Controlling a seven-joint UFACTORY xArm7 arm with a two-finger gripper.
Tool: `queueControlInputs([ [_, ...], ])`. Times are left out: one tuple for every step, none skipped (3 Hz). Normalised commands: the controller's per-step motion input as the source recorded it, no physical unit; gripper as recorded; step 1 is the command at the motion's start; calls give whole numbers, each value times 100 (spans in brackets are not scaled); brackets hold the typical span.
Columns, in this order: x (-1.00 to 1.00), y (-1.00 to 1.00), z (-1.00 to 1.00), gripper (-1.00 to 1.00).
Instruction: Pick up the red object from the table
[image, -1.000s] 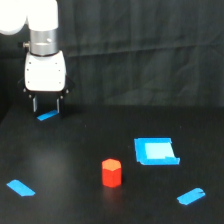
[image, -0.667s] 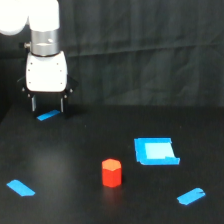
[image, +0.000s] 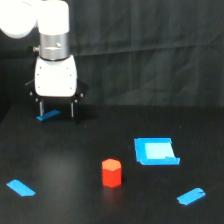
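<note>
One red object (image: 111, 172) on the table (image: 75, 160), standing upright on a flat end, hexagonal top face turned up, one flat side face toward the camera. Short and stubby, height and width close to equal, so barely any long axis; what there is runs vertical. Placed near the middle of the black surface, slightly toward the near edge, apart from everything else.

One gripper (image: 56, 108), white-bodied, hanging from the single arm at the far side of the table on the exterior view's left, well apart from the red block. Two dark fingers (image: 41, 107) pointing straight down, spread wide with clear space between them, holding nothing.

One blue square piece (image: 155, 151) lying flat to the exterior view's right of the red block, near but not touching. Three blue tape strips counted: one (image: 49, 115) seen between the fingers at the far left, one (image: 20, 187) at the near left, one (image: 191, 196) at the near right. Black cloth backdrop (image: 150, 50) behind.
</note>
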Motion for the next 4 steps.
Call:
queueControlInputs([
  [95,-96,15,99],
  [88,-98,-21,100],
  [78,-96,-25,98],
  [52,-92,-27,98],
])
